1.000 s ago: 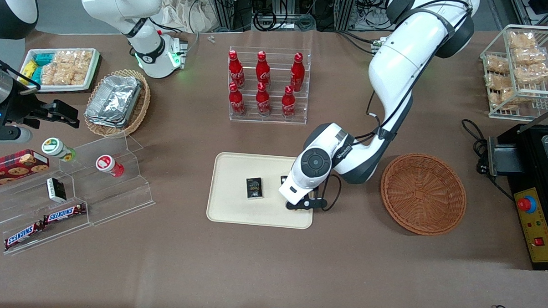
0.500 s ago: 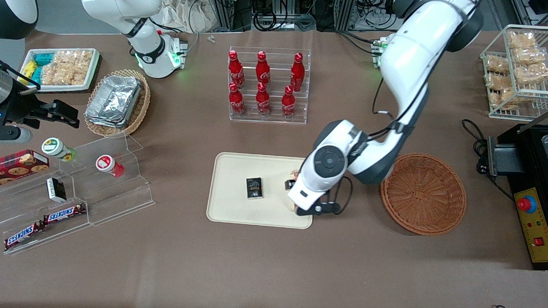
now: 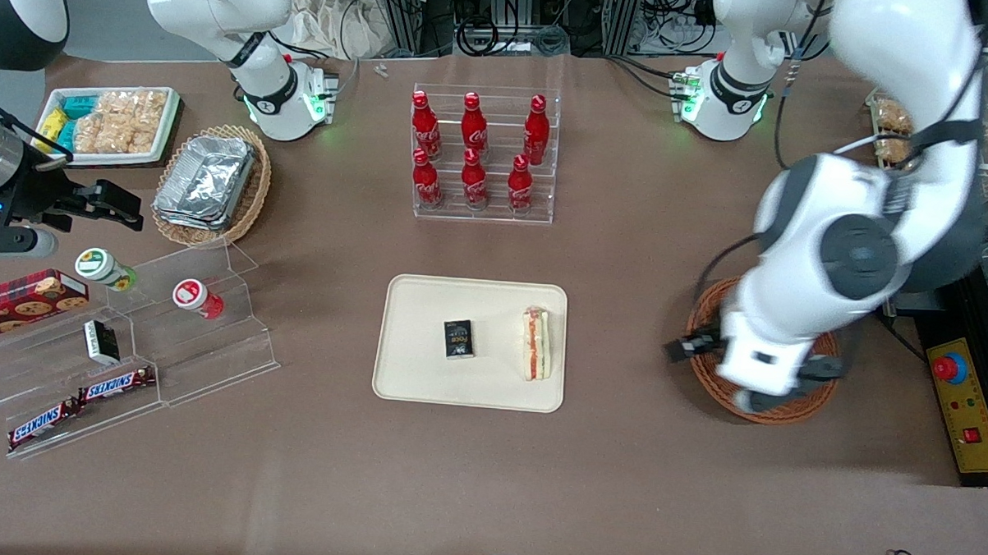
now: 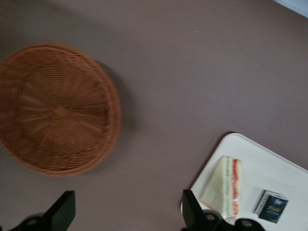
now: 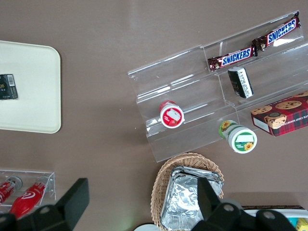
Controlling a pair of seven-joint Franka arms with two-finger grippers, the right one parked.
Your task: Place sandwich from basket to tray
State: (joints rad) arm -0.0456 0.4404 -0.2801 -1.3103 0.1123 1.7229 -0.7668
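The sandwich (image 3: 536, 343) lies on the cream tray (image 3: 427, 308), near the tray's edge on the working arm's side, with its red and green filling showing. It also shows in the left wrist view (image 4: 224, 187) on the tray (image 4: 276, 166). The reddish-brown basket (image 3: 788, 411) is empty and stands beside the tray; the left wrist view shows its whole inside (image 4: 57, 108). My left gripper (image 3: 755, 375) hangs high above the basket, well clear of the sandwich. In the left wrist view the gripper (image 4: 125, 211) is open wide and holds nothing.
A small black packet (image 3: 459, 339) lies mid-tray. A rack of red bottles (image 3: 482, 154) stands farther from the camera than the tray. A black machine (image 3: 971, 384) sits beside the basket. An acrylic snack stand (image 3: 130, 339) and a tan basket of foil trays (image 3: 210, 181) lie toward the parked arm's end.
My gripper has let go of the sandwich, risen and swung from the tray to above the basket. The sandwich now lies uncovered on the tray.
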